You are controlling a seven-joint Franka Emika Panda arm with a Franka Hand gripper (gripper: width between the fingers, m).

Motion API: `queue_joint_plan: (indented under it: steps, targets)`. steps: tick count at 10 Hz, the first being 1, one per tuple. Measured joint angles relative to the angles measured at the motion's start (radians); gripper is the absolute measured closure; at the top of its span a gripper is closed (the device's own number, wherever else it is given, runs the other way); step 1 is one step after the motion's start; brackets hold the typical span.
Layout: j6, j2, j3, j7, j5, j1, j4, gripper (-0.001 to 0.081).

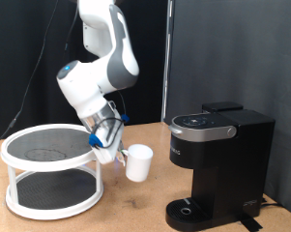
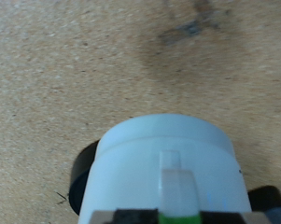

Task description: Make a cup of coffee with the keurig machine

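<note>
Exterior view: the arm [image 1: 99, 60], white with blue trim, reaches down from the upper centre of the frame. Its gripper [image 1: 113, 147] sits at centre-left, clamped on the cup [image 1: 137, 162], which hangs tilted above the table [image 1: 135, 208] rather than resting on it. The cup is between a white two-tier round rack [image 1: 50, 172] at lower left and the coffee machine [image 1: 218, 166] at lower right; it is just beside the rack's rim and apart from the machine. The machine's lid is down, its round drip tray at the bottom of the frame.

Surface: light tan wood-grain tabletop. Room: black curtain fills the background, with a vertical pole right of centre.

Wrist view: the cup [image 2: 163, 168] fills the lower half of the frame, white and cylindrical, with its handle held between the translucent fingertips. Beneath it lies speckled tan tabletop [image 2: 75, 65], with a dark smudge [image 2: 182, 28] near the upper edge.
</note>
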Motion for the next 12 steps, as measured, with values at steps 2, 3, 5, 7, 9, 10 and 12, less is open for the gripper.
queue_joint_plan:
  steps: [2,3,5,7,9,10,12]
  targets:
    - [0.116,0.078,0.04,-0.135,0.192,0.031,0.003,0.0799]
    - [0.152,0.115,0.059,-0.21,0.295,0.04,0.01,0.0799]
    - [0.168,0.176,0.09,-0.322,0.429,0.046,0.036,0.0799]
    - [0.169,0.215,0.117,-0.396,0.516,0.047,0.062,0.0799]
    - [0.169,0.24,0.14,-0.433,0.564,0.048,0.081,0.0799]
    - [0.17,0.249,0.149,-0.446,0.582,0.048,0.088,0.0799]
    - [0.171,0.263,0.165,-0.467,0.616,0.048,0.101,0.0799]
